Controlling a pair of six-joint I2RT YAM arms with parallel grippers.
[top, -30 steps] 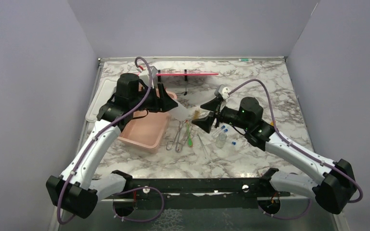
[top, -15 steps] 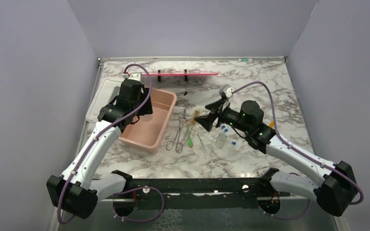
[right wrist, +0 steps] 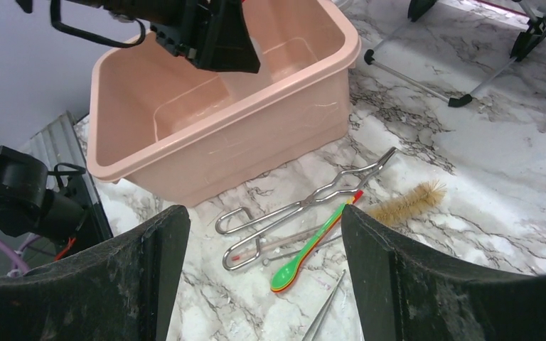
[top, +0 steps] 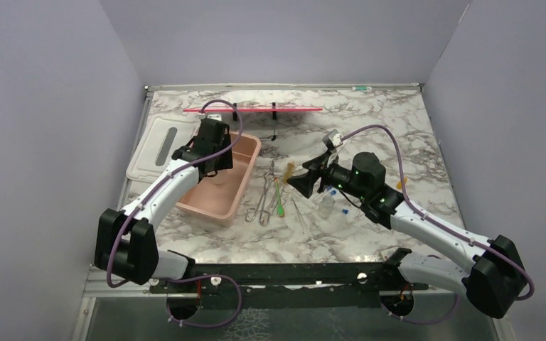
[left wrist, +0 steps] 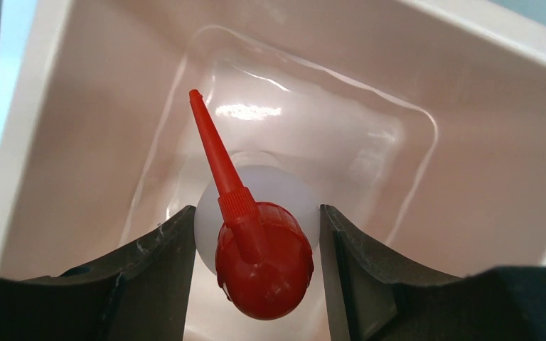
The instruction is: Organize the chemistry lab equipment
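Since a second ago my left arm has dropped into the pink tub (left wrist: 469, 142), left gripper (left wrist: 252, 231) clamped on the squeeze bottle (left wrist: 263, 263), not yet released. Right gripper (right wrist: 263, 213) hangs open above the tongs (right wrist: 306, 206), green-handled tool (right wrist: 313, 245) and brush (right wrist: 409, 202), all unsorted at the tub's 3 o'clock.

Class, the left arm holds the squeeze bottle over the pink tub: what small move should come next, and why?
Probably lower a little and open the jaws. The left gripper is shut on the squeeze bottle, directly over the bare floor of the pink tub, so a release there should leave the bottle inside.
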